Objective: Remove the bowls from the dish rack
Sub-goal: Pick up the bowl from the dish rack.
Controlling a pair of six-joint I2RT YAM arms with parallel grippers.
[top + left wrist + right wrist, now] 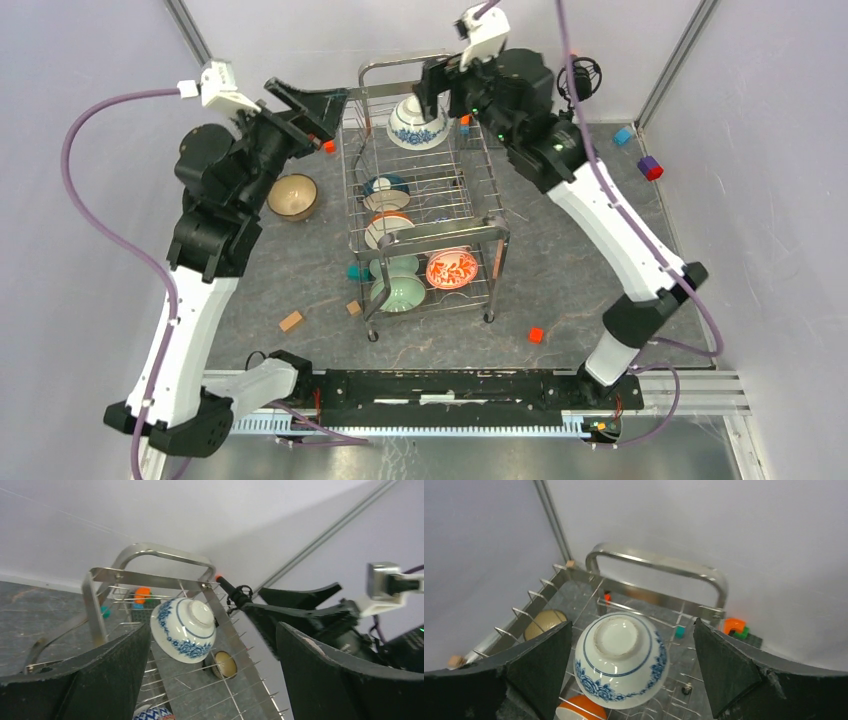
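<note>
The dish rack [497, 228] stands mid-table, a steel two-tier wire frame. A blue-and-white floral bowl [417, 122] rests upside down on its far upper tier. My right gripper [436, 92] is open just above that bowl; in the right wrist view its jaws [632, 625] stand wide apart on either side of the bowl [621, 660], not touching it. My left gripper [335, 115] is open and empty at the rack's far left corner, and its view shows the same bowl [183, 630]. A blue patterned bowl [385, 188], an orange bowl [388, 228], a red floral bowl [452, 268] and a pale green bowl [398, 292] sit in the rack.
A brown bowl [293, 196] sits on the table left of the rack, under my left arm. Small blocks lie around: wooden [291, 320], red [536, 335], blue [622, 135]. A black tripod [580, 75] stands at the back right. Walls close in on three sides.
</note>
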